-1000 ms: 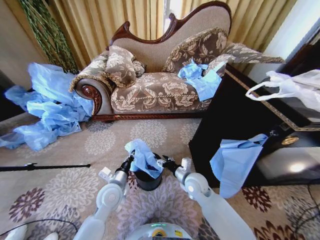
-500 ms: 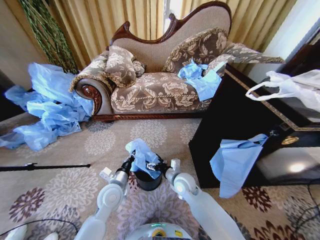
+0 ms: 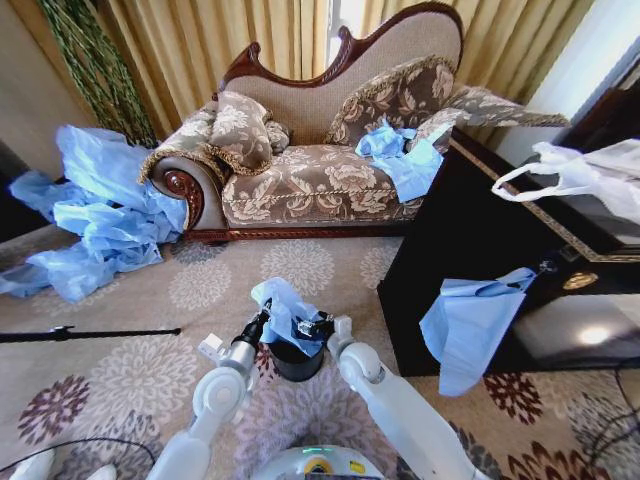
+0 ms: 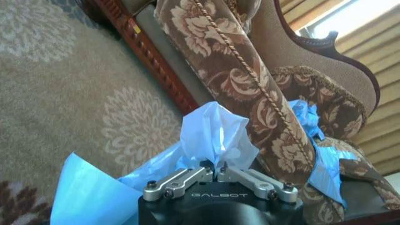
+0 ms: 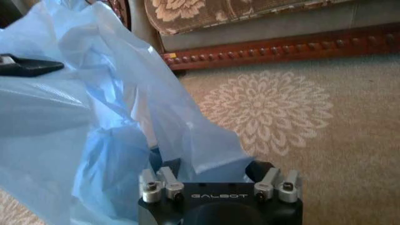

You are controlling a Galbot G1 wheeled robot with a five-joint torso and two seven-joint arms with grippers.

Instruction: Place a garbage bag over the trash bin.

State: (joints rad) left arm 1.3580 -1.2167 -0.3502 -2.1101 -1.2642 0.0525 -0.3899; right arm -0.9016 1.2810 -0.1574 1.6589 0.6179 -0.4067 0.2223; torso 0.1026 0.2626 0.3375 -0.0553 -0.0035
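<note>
The garbage bag (image 3: 284, 310) is bunched atop the trash bin (image 3: 296, 362). The left gripper (image 4: 216, 172) is clenched on it; the right gripper (image 5: 212, 172) is spread, plastic between its fingers.

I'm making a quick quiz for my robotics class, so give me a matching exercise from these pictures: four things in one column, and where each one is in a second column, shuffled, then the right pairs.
Things:
1. garbage bag
2. trash bin
3. white plastic bag with loop handles
4. heap of blue plastic sheeting

Places:
A. on the floor beside the sofa's armrest
B. on the flowered carpet in front of the robot
C. bunched over the bin's rim, with the left pincer and right pincer at it
D. on top of the dark cabinet

Pairs: 1-C, 2-B, 3-D, 4-A
</note>
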